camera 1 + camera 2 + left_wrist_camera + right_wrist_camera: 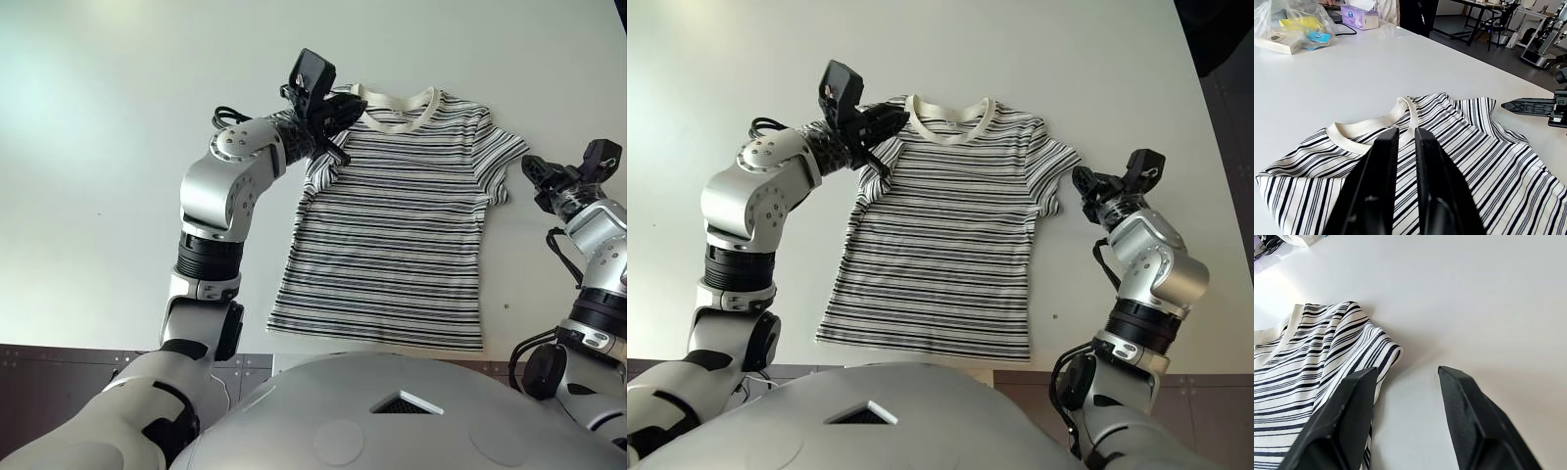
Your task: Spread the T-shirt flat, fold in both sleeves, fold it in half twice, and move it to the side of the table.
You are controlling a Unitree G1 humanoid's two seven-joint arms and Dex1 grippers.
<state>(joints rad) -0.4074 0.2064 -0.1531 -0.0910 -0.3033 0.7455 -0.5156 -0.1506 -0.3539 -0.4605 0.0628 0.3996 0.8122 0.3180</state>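
Observation:
A black-and-white striped T-shirt (392, 225) with a cream collar (397, 101) lies flat on the white table (98, 196), collar at the far side. Its left sleeve looks folded in over the chest (323, 171). The right sleeve (500, 157) still spreads outward. My left gripper (348, 106) hovers over the left shoulder by the collar, fingers (1386, 161) nearly together with a thin gap and no cloth clearly held. My right gripper (534, 183) stands open just off the right sleeve's hem (1376, 352), low over the bare table.
A plastic bag (1293, 24) of small items and a purple box (1359, 17) sit on the table's far side. The table's right edge (1205, 147) runs close past the right arm. Bare white surface lies left of the shirt.

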